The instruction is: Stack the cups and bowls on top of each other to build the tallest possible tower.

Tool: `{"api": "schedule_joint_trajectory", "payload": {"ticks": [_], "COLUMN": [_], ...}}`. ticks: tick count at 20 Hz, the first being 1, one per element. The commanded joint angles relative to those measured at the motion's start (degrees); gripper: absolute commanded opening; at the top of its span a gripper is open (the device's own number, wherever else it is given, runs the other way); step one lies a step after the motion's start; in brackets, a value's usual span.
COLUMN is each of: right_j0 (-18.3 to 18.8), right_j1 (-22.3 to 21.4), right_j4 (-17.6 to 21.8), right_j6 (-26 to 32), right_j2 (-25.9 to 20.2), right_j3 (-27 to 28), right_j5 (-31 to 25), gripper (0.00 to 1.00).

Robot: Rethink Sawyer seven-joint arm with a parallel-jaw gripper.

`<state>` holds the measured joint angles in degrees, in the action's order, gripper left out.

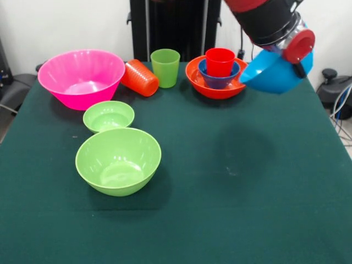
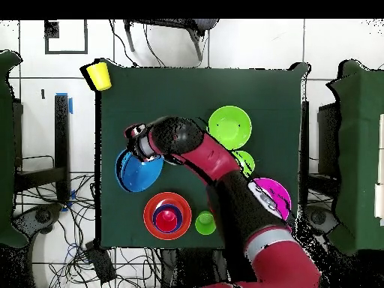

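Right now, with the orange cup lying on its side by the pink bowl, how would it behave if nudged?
The orange cup would probably roll, and being tapered, likely curve rather than run straight. Its ribbed plastic looks stiff and light, so a slight push should move it. It lies between the pink bowl and the light green cup, which could stop it.

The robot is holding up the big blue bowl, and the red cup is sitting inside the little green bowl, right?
Nearly. The gripper does hold the large blue bowl up, but the red cup sits in the small dark blue bowl, inside the orange bowl. The front view shows this.
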<state>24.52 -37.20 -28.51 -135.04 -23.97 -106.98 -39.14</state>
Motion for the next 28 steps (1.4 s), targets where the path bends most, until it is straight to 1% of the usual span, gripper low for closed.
{"api": "schedule_joint_trajectory", "payload": {"ticks": [1,3,5,7,8,9,10,11,12,14,16,18,21,24,26,28], "right_j0": [8.94,11.36,13.33,15.45,16.29,17.56,18.31,19.47,19.95,21.19,22.52,24.25,26.50,28.92,29.89,29.90], "right_j1": [7.54,9.33,10.93,13.51,15.06,16.71,18.27,19.51,20.54,22.06,23.17,24.79,28.01,30.61,33.90,37.76], "right_j4": [-7.55,-7.28,-6.21,-5.13,-4.59,-4.08,-3.56,-3.40,-2.76,-2.28,-2.34,-3.26,-4.40,-6.03,-6.62,-5.63], "right_j6": [10.22,10.03,9.33,8.97,9.01,9.36,9.62,9.48,9.52,8.55,7.19,6.54,5.92,3.82,3.77,5.25], "right_j2": [-19.93,-22.15,-23.56,-25.11,-24.97,-25.80,-25.22,-25.73,-24.61,-24.22,-24.38,-25.41,-27.16,-29.72,-31.63,-32.64], "right_j3": [-14.13,-15.02,-15.27,-15.35,-14.24,-14.61,-13.03,-13.33,-10.88,-8.68,-7.75,-8.62,-10.63,-13.22,-13.40,-11.52], "right_j5": [3.97,3.79,3.55,3.64,2.31,2.67,0.65,0.09,-3.26,-7.33,-9.82,-9.06,-5.53,-2.55,0.31,4.39], "gripper": [0.00,0.00,0.00,0.00,0.00,0.00,0.00,0.00,0.00,0.00,0.00,0.00,0.00,0.00,0.00,0.00]}}
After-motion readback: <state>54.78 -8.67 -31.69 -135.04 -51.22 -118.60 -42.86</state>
